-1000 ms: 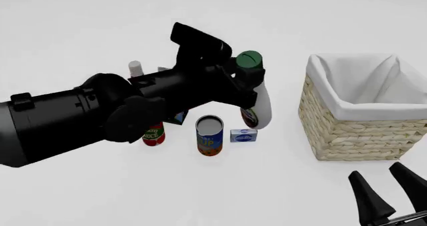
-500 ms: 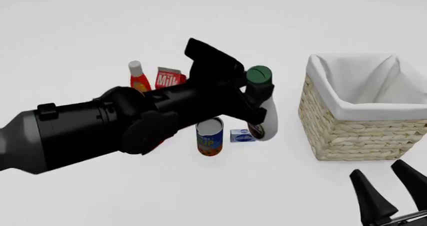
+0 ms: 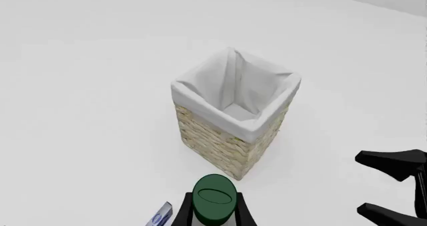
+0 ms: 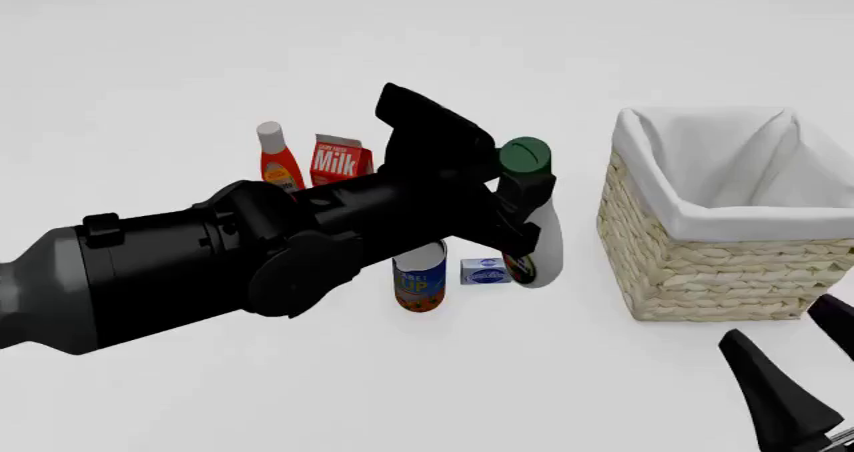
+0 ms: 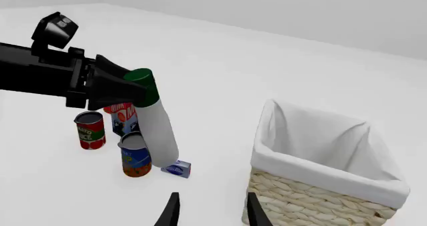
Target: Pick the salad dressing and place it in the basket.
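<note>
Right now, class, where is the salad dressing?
In the front view the dressing hangs mid-table, held at its neck by the left tool, above the small blue box and left of the basket.

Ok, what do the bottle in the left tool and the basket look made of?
The salad dressing looks like smooth white plastic with a dark green cap, judging by its even matte surface. The basket looks like woven straw-coloured wicker, with a braided texture on its walls, and a white cloth lining that creases and folds over the rim.
</note>
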Robot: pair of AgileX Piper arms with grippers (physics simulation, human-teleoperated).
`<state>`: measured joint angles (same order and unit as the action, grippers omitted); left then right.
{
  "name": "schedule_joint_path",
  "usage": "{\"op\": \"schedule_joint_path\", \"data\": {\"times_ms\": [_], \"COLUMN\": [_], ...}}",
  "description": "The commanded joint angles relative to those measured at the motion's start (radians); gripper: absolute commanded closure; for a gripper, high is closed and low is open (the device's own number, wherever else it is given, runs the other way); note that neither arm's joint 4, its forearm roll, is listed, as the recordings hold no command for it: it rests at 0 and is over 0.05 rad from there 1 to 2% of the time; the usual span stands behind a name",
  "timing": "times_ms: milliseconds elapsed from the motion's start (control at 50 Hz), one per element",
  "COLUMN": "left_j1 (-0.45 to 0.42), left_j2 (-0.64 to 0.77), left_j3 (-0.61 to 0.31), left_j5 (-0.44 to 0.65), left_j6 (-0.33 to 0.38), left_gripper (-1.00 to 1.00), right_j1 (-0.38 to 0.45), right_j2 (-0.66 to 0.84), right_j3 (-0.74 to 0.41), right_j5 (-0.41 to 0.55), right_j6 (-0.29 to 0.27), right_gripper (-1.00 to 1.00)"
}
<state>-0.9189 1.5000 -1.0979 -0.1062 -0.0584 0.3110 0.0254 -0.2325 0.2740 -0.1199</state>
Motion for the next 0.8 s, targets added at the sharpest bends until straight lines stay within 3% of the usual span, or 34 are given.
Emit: {"op": "schedule_joint_path", "data": {"times_ms": [20, 40, 80, 200, 800], "left_j1": [-0.004, -0.005, -0.006, -0.006, -0.016], "left_j2": [-0.004, -0.005, -0.005, -0.010, -0.004], "left_j3": [-0.004, -0.004, -0.005, -0.005, -0.007], "left_j5": [-0.010, -0.010, -0.008, -0.008, -0.012], "left_j6": [0.006, 0.006, 0.009, 0.004, 0.003], "left_gripper": [1.00, 1.00, 1.00, 1.00, 1.00], "right_j1": [0.068, 0.087, 0.090, 0.099, 0.247], "right_j2": [0.065, 0.087, 0.115, 0.177, 0.530], "right_j3": [-0.099, -0.108, -0.116, -0.149, -0.305], "right_j5": [0.065, 0.060, 0.051, 0.038, 0.005], "right_j6": [-0.017, -0.009, -0.043, -0.043, 0.026], "right_gripper": [-1.00, -1.00, -1.00, -1.00, -1.00]}}
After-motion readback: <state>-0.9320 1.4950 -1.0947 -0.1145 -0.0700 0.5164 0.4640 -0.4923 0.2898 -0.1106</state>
